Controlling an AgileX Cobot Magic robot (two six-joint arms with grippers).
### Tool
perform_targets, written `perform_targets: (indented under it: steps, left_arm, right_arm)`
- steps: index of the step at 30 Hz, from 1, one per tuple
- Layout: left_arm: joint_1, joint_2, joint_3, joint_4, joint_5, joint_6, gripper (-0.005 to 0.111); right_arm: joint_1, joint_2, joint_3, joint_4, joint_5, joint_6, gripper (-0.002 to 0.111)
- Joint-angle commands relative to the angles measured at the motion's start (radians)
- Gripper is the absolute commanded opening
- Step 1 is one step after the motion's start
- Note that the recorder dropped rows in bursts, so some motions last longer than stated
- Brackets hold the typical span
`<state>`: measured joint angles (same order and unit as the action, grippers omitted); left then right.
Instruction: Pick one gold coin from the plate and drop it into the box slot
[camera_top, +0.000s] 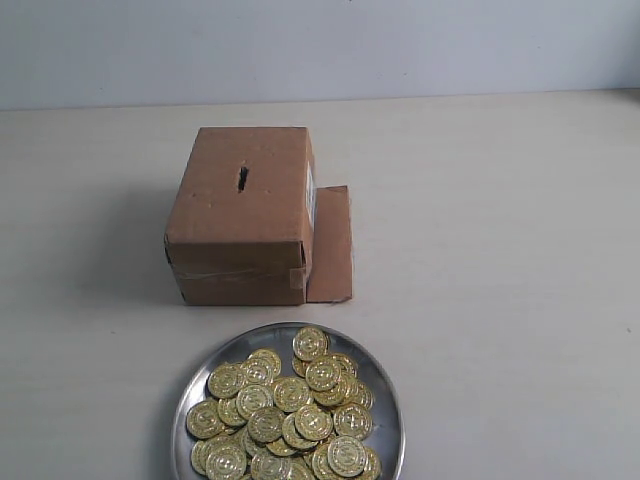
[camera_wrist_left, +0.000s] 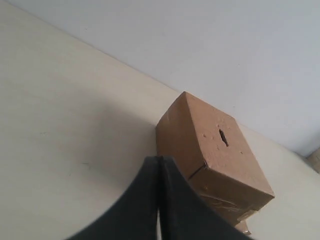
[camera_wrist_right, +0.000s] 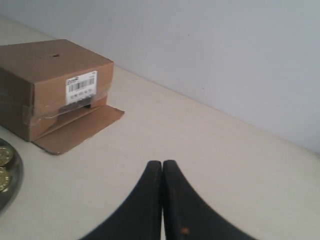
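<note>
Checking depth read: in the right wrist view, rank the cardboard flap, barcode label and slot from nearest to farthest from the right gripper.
From the right gripper:
1. The cardboard flap, lying flat beside the box.
2. The barcode label, on the box's facing side.
3. The slot, in the box top.

exterior looks down; all views share the box (camera_top: 245, 215).

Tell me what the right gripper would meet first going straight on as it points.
Likely nothing near: ahead of the shut right gripper lies bare beige tabletop, then the pale wall. The brown cardboard box sits off its line; depth unclear.
</note>
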<state>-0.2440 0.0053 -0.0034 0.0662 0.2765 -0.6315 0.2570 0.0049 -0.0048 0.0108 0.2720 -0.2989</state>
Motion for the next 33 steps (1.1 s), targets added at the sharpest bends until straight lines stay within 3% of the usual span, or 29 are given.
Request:
perform_targets:
  steps: [1, 10, 25, 28, 33]
  left_arm:
    - [-0.008, -0.005, 0.003, -0.003, -0.021, 0.003, 0.000]
    - [-0.010, -0.005, 0.003, -0.005, -0.021, 0.003, 0.000]
    - [-0.010, -0.005, 0.003, 0.000, -0.021, 0.006, 0.000]
    - [-0.010, -0.005, 0.003, -0.003, 0.029, 0.001, 0.000]
    - [-0.008, -0.005, 0.003, -0.003, 0.036, 0.089, 0.000]
  right_arm:
    - [-0.086, -0.005, 0.005, -0.038, -0.004, -0.002, 0.000]
    - [-0.216, -0.005, 0.005, -0.036, -0.004, -0.002, 0.000]
    - [-0.216, -0.005, 0.005, -0.011, 0.000, -0.002, 0.000]
    - [-0.216, -0.005, 0.005, -0.011, -0.014, -0.001, 0.000]
    - [-0.216, -0.005, 0.005, -0.011, -0.021, -0.001, 0.000]
